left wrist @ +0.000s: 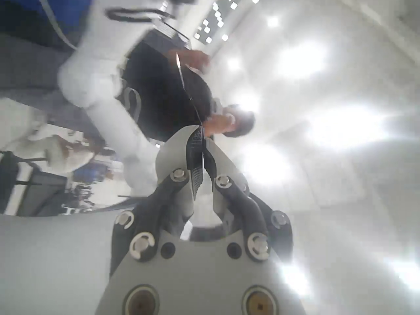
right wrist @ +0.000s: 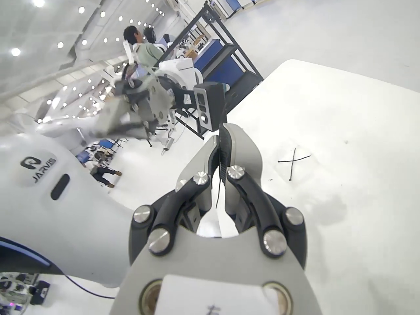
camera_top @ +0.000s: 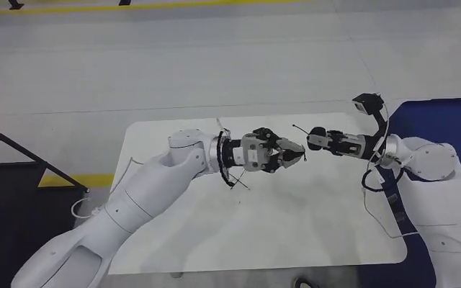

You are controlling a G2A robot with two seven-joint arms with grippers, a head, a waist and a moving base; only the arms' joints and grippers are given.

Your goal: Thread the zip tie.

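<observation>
The right gripper (right wrist: 221, 132) carries a white label (right wrist: 210, 296) on its base, with a dark printed mark that the frame edge cuts off.

The zip tie (left wrist: 188, 90) is a thin, flat black strip, glossy toward its far end. It stands out straight from the tips of the left gripper (left wrist: 201, 132), whose ribbed fingers (left wrist: 193, 152) are pressed together on its lower end. It is held in the air, off the surface (camera_top: 324, 230).

The right gripper's fingers (right wrist: 210, 162) are likewise closed, clamped on a thin strip (right wrist: 217, 195). This strip is black and very narrow, and it runs down between the pads into the gap behind them. I cannot tell whether it is part of the same tie.

From above, the left gripper (camera_top: 299, 154) and right gripper (camera_top: 311, 138) point at each other over the middle of the white surface, tips near but apart. A fine black line (camera_top: 300, 130) juts out just beside the right gripper's tips.

Two loose ties (right wrist: 293, 162) lie crossed on the surface (right wrist: 361, 116). In the top view they (camera_top: 241, 183) lie under the left arm's wrist.
</observation>
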